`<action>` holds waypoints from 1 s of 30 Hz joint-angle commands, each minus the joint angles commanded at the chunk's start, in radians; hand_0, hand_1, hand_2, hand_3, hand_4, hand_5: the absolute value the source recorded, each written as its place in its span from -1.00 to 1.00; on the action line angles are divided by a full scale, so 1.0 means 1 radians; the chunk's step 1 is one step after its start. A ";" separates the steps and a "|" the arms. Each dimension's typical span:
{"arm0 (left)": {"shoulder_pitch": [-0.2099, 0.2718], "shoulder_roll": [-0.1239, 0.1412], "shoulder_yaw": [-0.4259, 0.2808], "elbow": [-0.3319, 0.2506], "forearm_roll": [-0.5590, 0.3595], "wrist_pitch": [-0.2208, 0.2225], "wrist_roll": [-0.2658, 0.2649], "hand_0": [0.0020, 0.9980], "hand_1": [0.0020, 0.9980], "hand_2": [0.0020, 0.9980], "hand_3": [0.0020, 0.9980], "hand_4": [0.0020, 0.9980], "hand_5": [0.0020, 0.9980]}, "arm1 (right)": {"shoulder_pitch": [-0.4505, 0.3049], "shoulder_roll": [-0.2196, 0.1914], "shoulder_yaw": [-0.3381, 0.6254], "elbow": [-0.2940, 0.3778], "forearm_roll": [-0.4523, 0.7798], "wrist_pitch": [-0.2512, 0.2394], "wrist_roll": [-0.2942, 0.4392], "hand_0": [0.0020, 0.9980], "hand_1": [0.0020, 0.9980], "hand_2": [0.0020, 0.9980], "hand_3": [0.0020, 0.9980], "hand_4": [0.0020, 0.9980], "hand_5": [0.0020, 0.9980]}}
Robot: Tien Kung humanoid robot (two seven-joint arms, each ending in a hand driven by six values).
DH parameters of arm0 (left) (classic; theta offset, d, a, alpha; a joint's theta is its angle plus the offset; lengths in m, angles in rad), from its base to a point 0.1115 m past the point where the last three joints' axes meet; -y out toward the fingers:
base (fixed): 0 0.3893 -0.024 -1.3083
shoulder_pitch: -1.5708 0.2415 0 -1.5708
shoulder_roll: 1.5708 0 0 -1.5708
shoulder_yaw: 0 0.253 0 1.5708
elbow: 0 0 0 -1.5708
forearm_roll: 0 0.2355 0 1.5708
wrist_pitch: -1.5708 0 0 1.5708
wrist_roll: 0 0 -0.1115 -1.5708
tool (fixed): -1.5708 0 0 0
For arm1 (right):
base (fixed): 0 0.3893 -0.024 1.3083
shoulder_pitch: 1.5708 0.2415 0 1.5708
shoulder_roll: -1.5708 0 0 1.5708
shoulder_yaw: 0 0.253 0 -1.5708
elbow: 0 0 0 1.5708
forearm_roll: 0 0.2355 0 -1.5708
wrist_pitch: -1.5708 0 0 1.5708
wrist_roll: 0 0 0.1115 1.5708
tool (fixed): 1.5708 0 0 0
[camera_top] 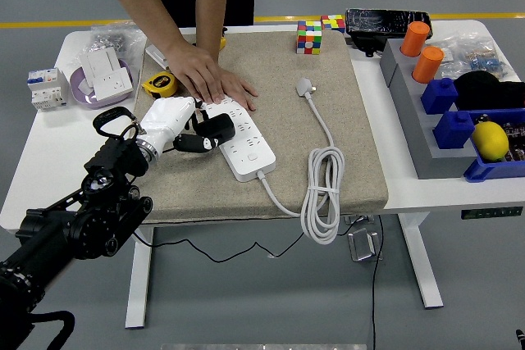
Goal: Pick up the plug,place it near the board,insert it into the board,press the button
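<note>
A white power strip (244,142) lies on the tan mat (344,112), with its white cord (321,190) coiled to the right and ending in a white plug (306,87). My left hand (182,128), white with black fingertips, is shut on a black plug (215,129) and holds it at the strip's left edge, slightly above its sockets. A person's hand (211,78) presses flat on the strip's far end. My right hand is out of view.
A yellow tape measure (158,84) lies just behind my left hand. A purple bowl with white sockets (105,78) and a breaker (45,87) stand at the far left. Two colour cubes (310,37) are at the back. Grey and blue bins (459,120) fill the right side.
</note>
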 joint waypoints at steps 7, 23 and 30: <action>-0.002 0.001 0.002 0.002 0.006 -0.015 0.006 -0.32 -0.42 -0.43 -0.23 0.27 0.09 | 0.003 0.001 0.001 0.000 0.000 0.000 0.000 0.88 0.75 0.62 0.61 1.00 1.00; 0.010 0.009 -0.019 -0.017 0.002 -0.005 0.000 -0.32 -0.48 -0.48 -0.32 0.25 0.04 | 0.001 0.003 0.003 0.000 0.000 0.000 0.000 0.88 0.74 0.62 0.61 1.00 1.00; 0.026 0.011 -0.050 -0.047 0.008 -0.007 0.000 -0.32 -0.48 -0.48 -0.33 0.25 0.04 | -0.005 0.004 0.003 -0.001 0.001 -0.001 0.000 0.88 0.74 0.63 0.61 1.00 1.00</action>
